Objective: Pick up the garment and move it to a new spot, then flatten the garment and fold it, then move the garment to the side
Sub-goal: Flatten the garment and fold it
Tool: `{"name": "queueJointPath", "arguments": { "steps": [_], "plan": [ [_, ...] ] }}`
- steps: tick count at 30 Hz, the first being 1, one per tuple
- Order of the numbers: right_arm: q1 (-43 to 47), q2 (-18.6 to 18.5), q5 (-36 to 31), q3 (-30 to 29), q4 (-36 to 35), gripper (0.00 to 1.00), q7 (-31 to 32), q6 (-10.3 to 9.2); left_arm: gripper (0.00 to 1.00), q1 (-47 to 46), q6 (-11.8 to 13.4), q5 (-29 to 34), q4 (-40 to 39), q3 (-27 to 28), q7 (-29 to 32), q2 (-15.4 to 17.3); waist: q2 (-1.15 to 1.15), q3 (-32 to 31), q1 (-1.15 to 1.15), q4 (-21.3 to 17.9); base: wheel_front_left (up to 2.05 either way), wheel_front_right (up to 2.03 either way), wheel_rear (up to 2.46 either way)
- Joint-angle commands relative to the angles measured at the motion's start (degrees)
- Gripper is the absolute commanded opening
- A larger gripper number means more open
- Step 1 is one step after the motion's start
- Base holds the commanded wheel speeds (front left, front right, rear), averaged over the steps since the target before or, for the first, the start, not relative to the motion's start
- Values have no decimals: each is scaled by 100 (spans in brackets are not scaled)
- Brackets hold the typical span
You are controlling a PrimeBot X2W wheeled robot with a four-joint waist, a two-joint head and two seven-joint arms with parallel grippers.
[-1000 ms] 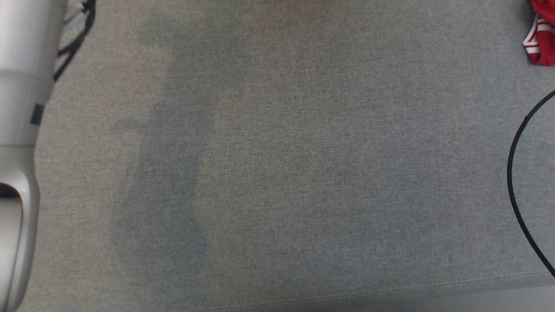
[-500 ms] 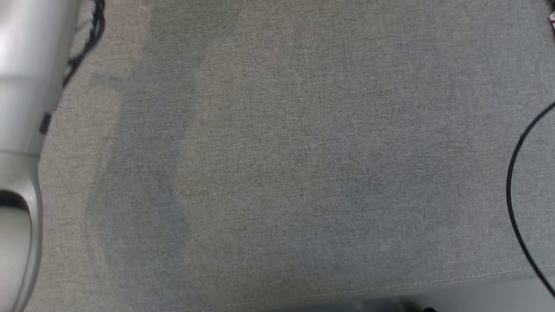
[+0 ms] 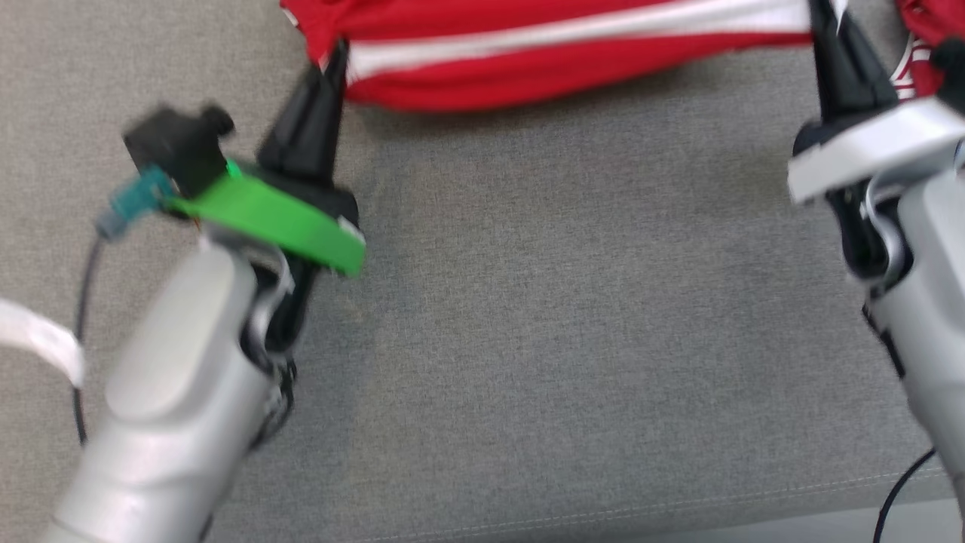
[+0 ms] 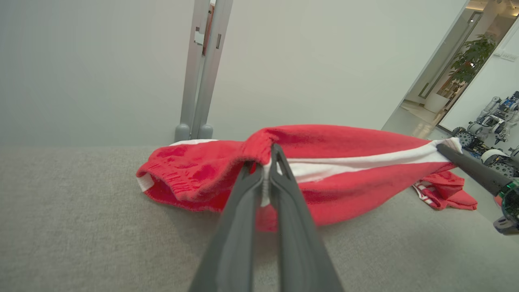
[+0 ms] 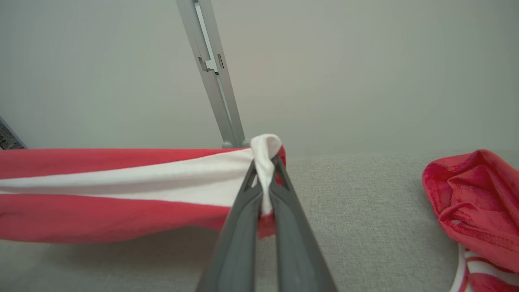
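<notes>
Left end effector (image 4: 263, 162) and right end effector (image 5: 265, 166) both pinch the garment (image 3: 573, 53) stretched between; we'd hold tension, lower evenly.

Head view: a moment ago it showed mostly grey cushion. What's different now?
Both arms have swung into view. The left gripper and right gripper are each shut on an end of the red-and-white garment, stretched between them over the grey cushion. The camera may have shifted too. The other red cloth still lies at the right.
</notes>
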Motion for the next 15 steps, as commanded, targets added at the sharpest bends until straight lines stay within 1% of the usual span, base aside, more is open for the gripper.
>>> {"name": "queueJointPath", "arguments": {
  "steps": [1,3,5,7,13,15],
  "plan": [
    [381,38,105,-67,-120,0,-15,-14,0,413,44,210,-148,11,-14,17,0,-264,0,-49,0,0,0],
    [820,51,158,-98,-313,0,-15,-13,0,943,98,346,-369,12,-15,-2,0,-385,0,-78,0,0,0],
    [1234,71,187,-102,-474,0,-15,-13,0,1445,89,479,-499,-83,-13,5,0,-506,0,-103,0,0,0],
    [1635,122,262,-118,-591,0,-15,-13,0,1836,145,493,-639,-44,-14,0,0,-617,0,-126,0,0,0],
    [2790,197,442,-297,-860,0,-15,-13,0,2721,141,613,-792,-195,-15,-21,0,-944,0,-20,0,0,0],
    [3184,278,528,-369,-968,0,-14,-13,0,2953,142,640,-802,-229,-15,5,0,-1048,0,18,0,0,0]
  ]
}}
